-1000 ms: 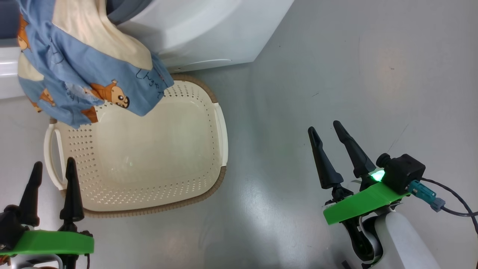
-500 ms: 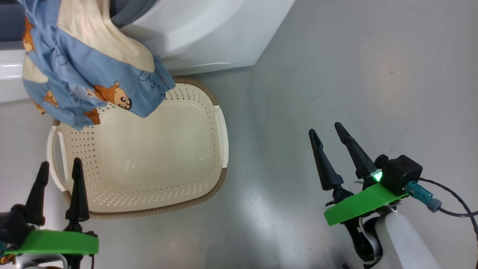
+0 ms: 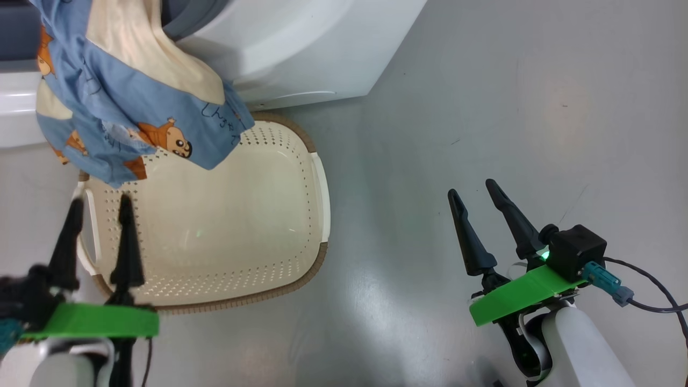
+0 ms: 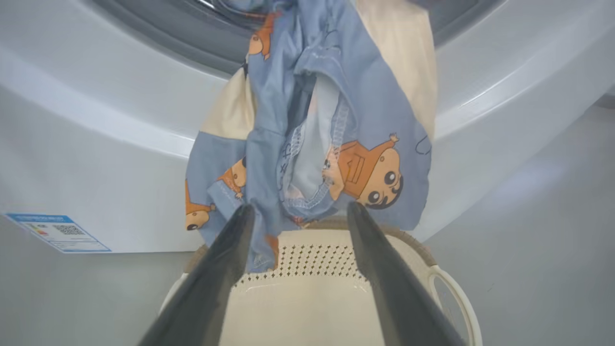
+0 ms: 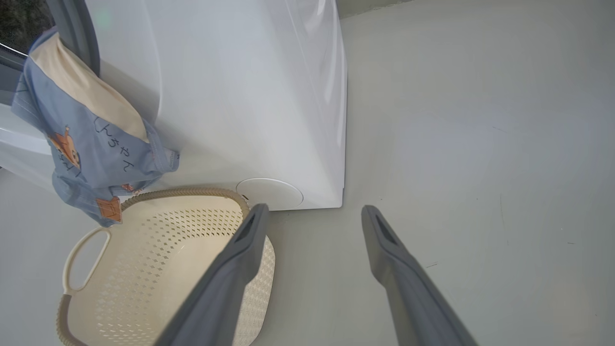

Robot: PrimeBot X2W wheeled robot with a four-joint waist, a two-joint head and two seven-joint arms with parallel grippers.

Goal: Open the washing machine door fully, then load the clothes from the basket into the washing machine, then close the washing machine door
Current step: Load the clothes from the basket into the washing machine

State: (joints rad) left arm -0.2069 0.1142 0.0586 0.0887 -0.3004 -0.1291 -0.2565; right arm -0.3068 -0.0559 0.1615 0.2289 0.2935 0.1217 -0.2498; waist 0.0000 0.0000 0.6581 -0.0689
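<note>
Nearest, the left pincer point(image 3: 102, 198) is held with its two dark fingers spread apart and nothing between them, over the left-hand end of the basket point(image 3: 322, 204); the right pincer point(image 3: 471, 187) is likewise held wide and unloaded, well apart from the basket, above the bare floor point(image 3: 484, 107). The basket is stood on the floor just before the washing machine point(image 3: 301, 48), its long axis laid across the head view, one handle at each short end and its pale perforated bottom exposed. Beyond it, the clothes point(image 3: 134, 97) are draped out of the machine's round opening, past the grey gasket point(image 4: 158, 33); their length is hung straight down the white front, and the lower hem is seen over the basket's far rim. A blue label point(image 4: 57, 233) is stuck low on the front panel, and a round cap point(image 5: 269, 193) is set near its bottom corner. The floor is smooth, grey and glossy.
</note>
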